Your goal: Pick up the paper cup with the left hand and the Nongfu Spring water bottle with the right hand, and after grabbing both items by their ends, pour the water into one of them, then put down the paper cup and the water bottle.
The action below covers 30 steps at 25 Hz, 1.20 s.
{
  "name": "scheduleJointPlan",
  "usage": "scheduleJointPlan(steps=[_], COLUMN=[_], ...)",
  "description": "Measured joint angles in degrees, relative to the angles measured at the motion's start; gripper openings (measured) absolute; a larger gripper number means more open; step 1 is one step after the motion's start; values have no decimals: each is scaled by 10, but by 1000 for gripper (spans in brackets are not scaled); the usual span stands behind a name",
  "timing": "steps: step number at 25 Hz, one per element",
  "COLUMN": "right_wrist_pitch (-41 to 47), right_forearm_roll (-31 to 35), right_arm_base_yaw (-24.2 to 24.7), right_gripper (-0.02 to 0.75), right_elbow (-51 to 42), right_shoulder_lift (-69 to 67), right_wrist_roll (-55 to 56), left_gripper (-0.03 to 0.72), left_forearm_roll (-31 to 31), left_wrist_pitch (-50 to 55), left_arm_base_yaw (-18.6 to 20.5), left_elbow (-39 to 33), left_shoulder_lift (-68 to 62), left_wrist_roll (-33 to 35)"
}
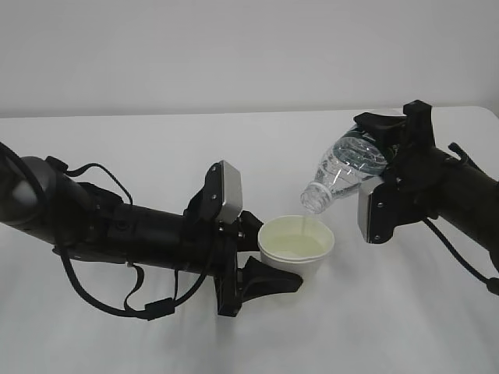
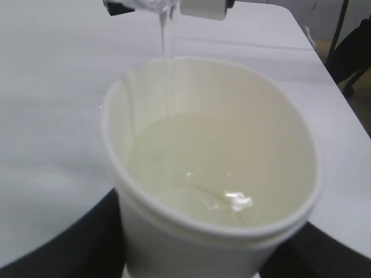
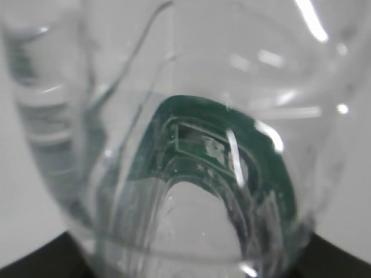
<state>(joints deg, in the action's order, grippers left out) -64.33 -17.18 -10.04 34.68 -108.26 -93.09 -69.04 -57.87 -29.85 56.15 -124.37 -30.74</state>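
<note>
At frame centre, the left hand (image 1: 261, 261) grips the small white paper cup (image 1: 296, 245); upper right, the right hand (image 1: 390, 167) clamps the tilted clear ribbed Nongfu Spring water bottle (image 1: 347, 167). Keep the mouth above the rim, pouring the water (image 2: 197, 191) slowly.

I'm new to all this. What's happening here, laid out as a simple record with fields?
Activity: pouring water from bottle into cup
Left hand: closed around the paper cup, holding it upright
Right hand: gripping the Nongfu Spring water bottle at its base end, mouth tipped down toward the cup
Stream: thin, falling from the bottle mouth into the cup
Cup contents: partly filled with clear liquid
Bottle contents: some water inside
Surface: white table
</note>
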Motion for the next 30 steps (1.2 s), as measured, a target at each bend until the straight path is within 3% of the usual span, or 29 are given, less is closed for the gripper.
scheduleJointPlan(steps=[30], right_wrist_pitch=[0], right_forearm_roll=[-2], right_arm_base_yaw=[0], right_gripper=[396], right_elbow=[0], right_shoulder_lift=[0], right_wrist_roll=[0], left_gripper=[435], left_forearm_roll=[0], left_wrist_pitch=[0], left_arm_base_yaw=[0], left_elbow=[0], left_shoulder_lift=[0], left_wrist_roll=[0])
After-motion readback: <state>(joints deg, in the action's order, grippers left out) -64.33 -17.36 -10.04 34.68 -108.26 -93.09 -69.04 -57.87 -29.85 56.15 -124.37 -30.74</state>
